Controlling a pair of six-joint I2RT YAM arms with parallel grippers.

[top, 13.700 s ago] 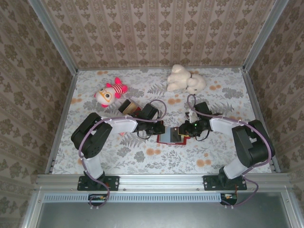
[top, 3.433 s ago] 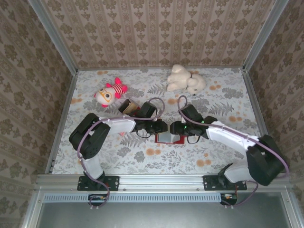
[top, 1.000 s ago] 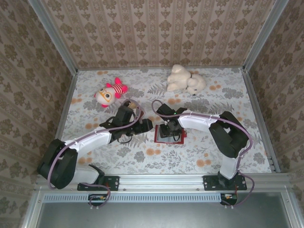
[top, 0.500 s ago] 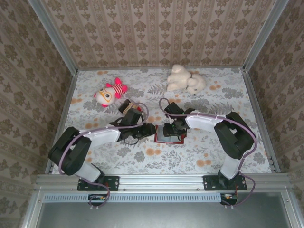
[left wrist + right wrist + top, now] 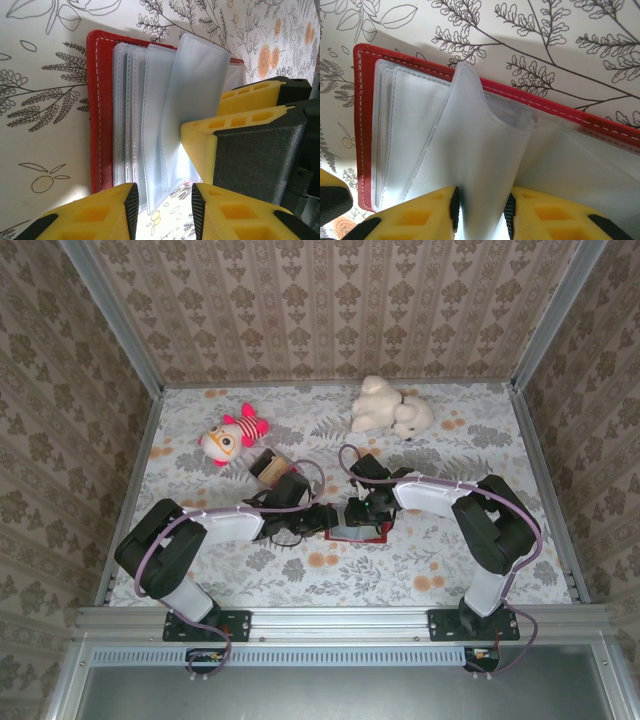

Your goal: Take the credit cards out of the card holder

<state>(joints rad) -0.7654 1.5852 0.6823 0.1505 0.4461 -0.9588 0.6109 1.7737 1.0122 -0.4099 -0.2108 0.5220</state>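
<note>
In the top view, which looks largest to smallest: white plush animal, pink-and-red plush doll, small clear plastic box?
1. white plush animal
2. pink-and-red plush doll, somewhat smaller
3. small clear plastic box, clearly smallest

We see both arms bent inward toward the small flat red folding wallet with clear inner pockets (image 5: pixel 99 110), the left gripper (image 5: pixel 162 199) low at its left edge and the right gripper (image 5: pixel 481 204) at its far side, only the right gripper's yellow fingers (image 5: pixel 415 217) pinched on a pocket leaf.
</note>
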